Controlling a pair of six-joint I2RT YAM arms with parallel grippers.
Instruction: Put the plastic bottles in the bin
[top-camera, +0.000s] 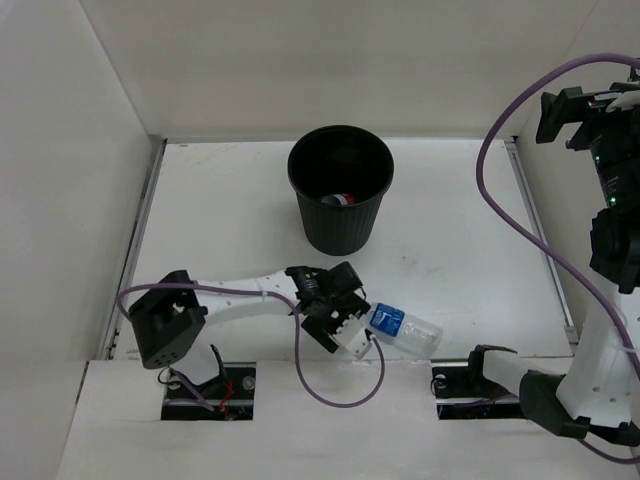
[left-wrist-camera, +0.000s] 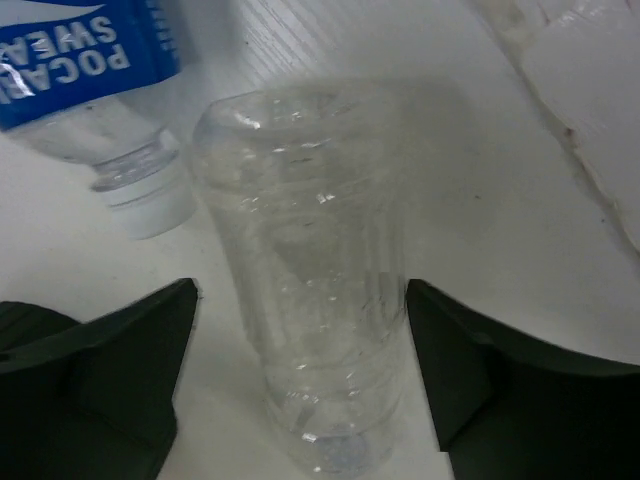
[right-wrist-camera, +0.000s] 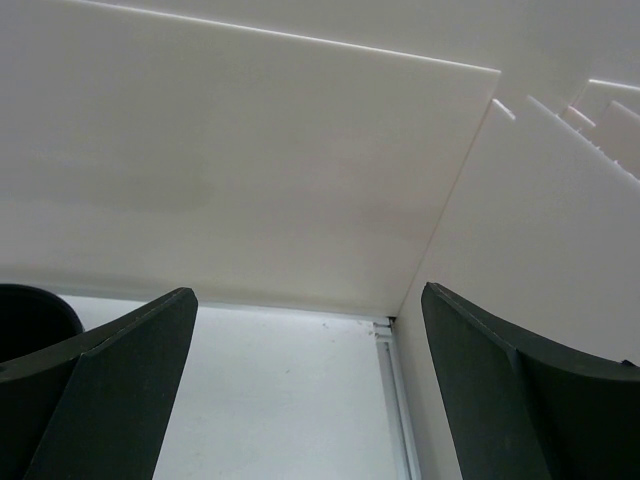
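Presently the plain clear bottle (left-wrist-camera: 310, 230) lies squarely between the fingers of your left gripper (left-wrist-camera: 300, 288), its long axis running straight ahead. Jaws stand wide, holding nothing, with a gap on either side. Your right gripper (right-wrist-camera: 308, 295) is likewise spread, empty and well apart.

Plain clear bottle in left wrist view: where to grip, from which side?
Take the plain clear bottle across its ribbed body, from above. It lies flat on the table, lengthwise inside the open left gripper, with a gap each side. Keep clear of the blue-label bottle lying close beside it.
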